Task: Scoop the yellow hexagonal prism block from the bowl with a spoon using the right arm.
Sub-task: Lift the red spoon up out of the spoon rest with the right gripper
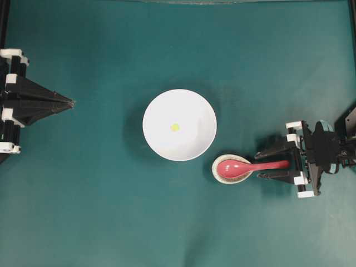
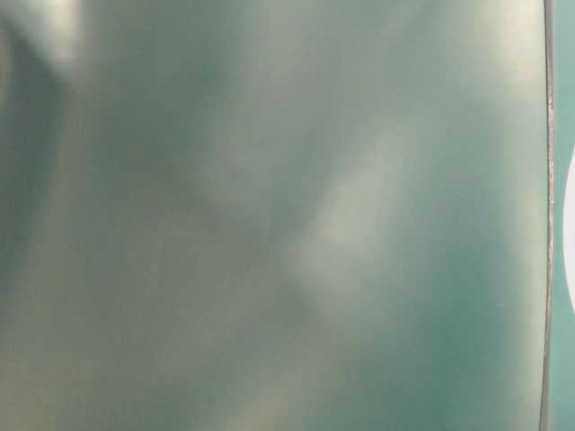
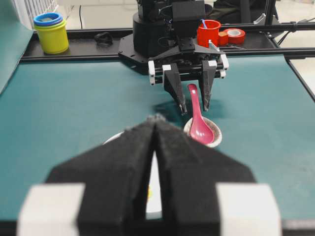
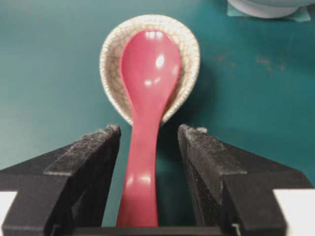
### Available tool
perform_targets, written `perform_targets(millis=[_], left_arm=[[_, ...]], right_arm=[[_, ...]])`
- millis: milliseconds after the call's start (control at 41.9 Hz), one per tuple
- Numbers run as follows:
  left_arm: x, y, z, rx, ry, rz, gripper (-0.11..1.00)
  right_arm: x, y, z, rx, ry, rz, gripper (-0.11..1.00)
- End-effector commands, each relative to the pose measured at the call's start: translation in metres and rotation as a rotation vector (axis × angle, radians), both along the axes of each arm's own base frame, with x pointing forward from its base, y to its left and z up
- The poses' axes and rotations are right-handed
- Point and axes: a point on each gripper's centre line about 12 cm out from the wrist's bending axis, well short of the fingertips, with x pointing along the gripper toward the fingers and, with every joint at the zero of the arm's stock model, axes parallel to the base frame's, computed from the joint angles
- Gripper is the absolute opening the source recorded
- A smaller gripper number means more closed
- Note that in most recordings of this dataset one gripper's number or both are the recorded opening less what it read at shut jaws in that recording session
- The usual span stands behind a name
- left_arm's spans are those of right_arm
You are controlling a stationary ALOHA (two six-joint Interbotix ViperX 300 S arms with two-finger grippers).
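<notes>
The tiny yellow hexagonal prism block [image 1: 175, 127] lies near the middle of the white bowl [image 1: 192, 108]. The pink-red spoon [image 1: 245, 166] rests with its scoop in a small speckled beige spoon rest [image 1: 218, 174], handle pointing right. My right gripper [image 1: 260, 166] is open, one finger on each side of the handle without touching it; the right wrist view shows the gripper [image 4: 149, 130], the spoon [image 4: 147, 73] and the rest [image 4: 110, 49]. My left gripper [image 1: 71, 102] is shut and empty at the far left, well away from the bowl.
In the left wrist view a yellow cup [image 3: 51, 34], a red cup [image 3: 209, 32] and a tape roll [image 3: 235, 35] stand on the frame behind the right arm. The table-level view is blurred teal.
</notes>
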Motion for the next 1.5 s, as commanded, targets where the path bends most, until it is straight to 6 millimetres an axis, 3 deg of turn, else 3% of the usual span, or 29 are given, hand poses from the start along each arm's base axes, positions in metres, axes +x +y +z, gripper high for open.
perform_targets(millis=[0,1289,1480], left_arm=[[0.002,0.0,0.004,0.003,-0.012,0.001,0.0],[0.002,0.0,0.003,0.003,-0.006,0.001,0.0],[0.002,0.0,0.003,0.003,-0.009,0.001,0.0]], right_arm=[[0.003,0.0,0.004,0.006,-0.022,-0.013,0.58],[0.005,0.007,0.004,0.045,-0.018,-0.019,0.54],[0.005,0.007,0.004,0.042,-0.02,-0.018,0.48]])
